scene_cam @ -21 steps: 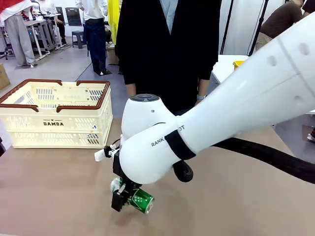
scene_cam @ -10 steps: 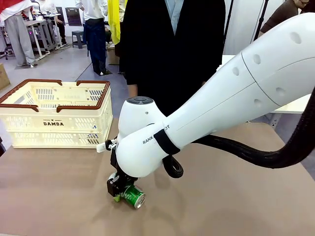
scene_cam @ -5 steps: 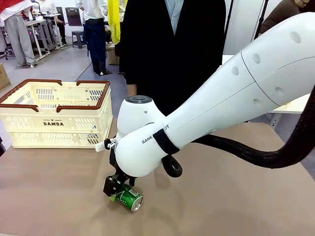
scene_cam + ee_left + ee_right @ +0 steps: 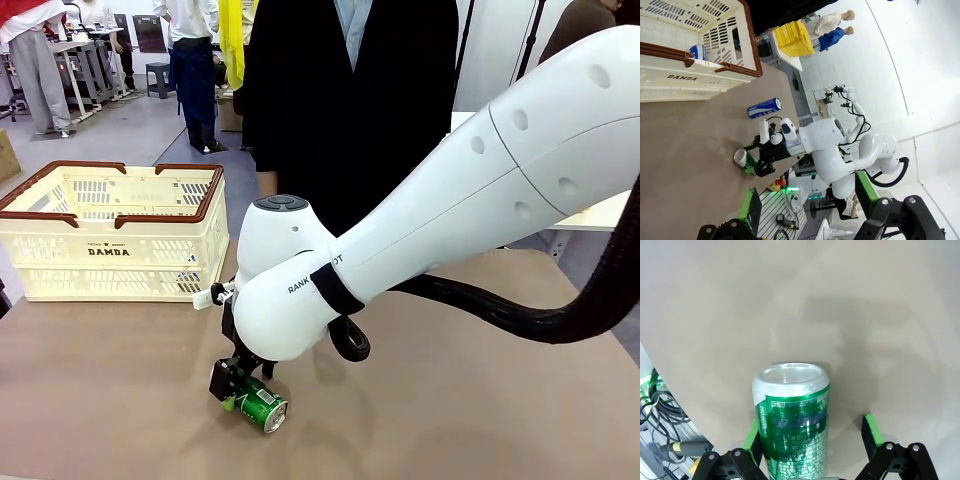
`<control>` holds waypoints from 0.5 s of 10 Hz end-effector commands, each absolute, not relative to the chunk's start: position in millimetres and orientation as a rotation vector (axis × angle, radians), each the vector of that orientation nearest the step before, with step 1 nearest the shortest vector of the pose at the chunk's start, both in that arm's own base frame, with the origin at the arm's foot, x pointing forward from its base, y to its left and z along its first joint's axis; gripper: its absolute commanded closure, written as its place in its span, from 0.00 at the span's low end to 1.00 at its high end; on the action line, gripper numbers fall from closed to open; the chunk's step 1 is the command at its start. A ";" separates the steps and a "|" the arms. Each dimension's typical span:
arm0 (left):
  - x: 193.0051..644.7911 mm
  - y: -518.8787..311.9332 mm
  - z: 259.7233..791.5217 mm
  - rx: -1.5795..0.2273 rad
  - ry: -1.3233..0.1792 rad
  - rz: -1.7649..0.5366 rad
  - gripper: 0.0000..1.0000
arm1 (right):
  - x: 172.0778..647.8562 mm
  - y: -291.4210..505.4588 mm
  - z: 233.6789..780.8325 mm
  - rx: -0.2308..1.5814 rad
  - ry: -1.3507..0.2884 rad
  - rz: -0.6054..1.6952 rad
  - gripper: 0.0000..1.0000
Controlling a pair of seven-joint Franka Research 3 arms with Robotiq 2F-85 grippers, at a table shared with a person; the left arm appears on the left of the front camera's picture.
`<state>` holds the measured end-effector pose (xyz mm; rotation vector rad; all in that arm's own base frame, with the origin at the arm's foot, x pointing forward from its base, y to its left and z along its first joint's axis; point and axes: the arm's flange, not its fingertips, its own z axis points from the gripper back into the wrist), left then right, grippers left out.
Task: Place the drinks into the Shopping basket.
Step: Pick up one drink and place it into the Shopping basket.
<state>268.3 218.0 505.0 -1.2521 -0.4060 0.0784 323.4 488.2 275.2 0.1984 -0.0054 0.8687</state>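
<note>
A green can (image 4: 262, 408) lies on its side on the brown table, its silver top (image 4: 790, 374) visible to the right wrist camera. My right gripper (image 4: 243, 393) straddles it and stands open: the left pad (image 4: 753, 439) touches the can's side, and the right pad (image 4: 871, 431) is a clear gap away. A blue can (image 4: 765, 107) lies on the table near the cream DAMDA shopping basket (image 4: 110, 232). Another blue can (image 4: 697, 51) shows inside the basket (image 4: 715, 70). My left gripper (image 4: 807, 194) hangs open high above the table, with nothing between its fingers.
A person in black (image 4: 345, 100) stands at the far edge behind the right arm. A yellow mesh basket (image 4: 794, 37) sits on a white side table. Bare tabletop lies between the green can and the shopping basket.
The right gripper and the green can have shifted together a little to the left. The basket has not moved.
</note>
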 end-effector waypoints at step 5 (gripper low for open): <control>266.0 216.9 506.1 -1.254 -0.401 0.080 0.00 | 317.8 499.4 323.2 0.142 -0.057 0.861 0.00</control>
